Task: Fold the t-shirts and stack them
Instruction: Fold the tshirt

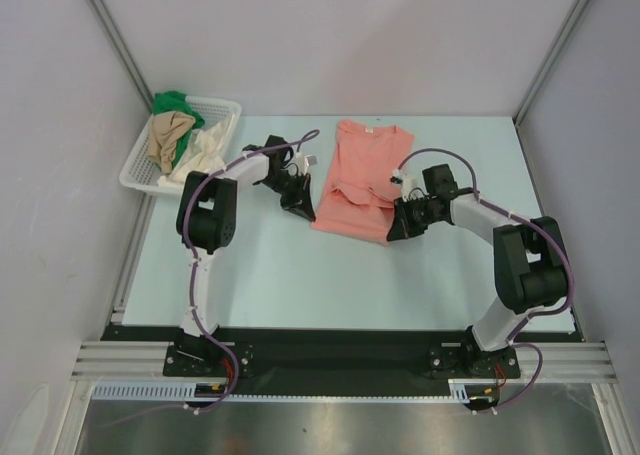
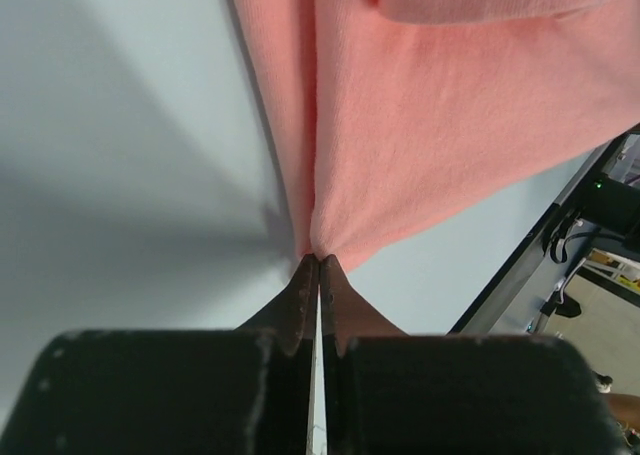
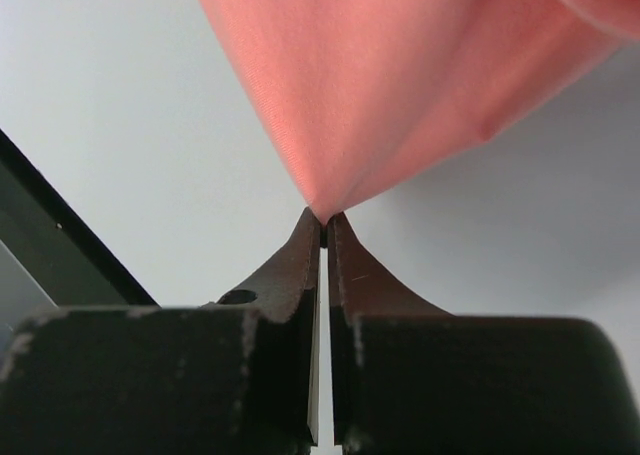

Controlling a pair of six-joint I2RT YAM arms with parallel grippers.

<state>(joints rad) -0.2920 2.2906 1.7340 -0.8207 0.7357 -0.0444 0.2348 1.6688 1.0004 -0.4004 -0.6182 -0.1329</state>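
Evenness matters most here, in my judgement: the two pinched near corners of the salmon-pink t-shirt (image 1: pixel 362 170), lying on the surface (image 1: pixel 260 275) with its collar away from the bases, should rise and travel together so the fold lands square. The left tool (image 2: pixel 318 260) and right tool (image 3: pixel 325 215) are each pressed together on a peak of pink cloth, with both arms bent inward and low, flanking the shirt's near end.

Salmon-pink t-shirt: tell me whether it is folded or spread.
Partly folded: the salmon-pink t-shirt lies long and narrow, no sleeves sticking out; left gripper and right gripper each pinch a near corner.
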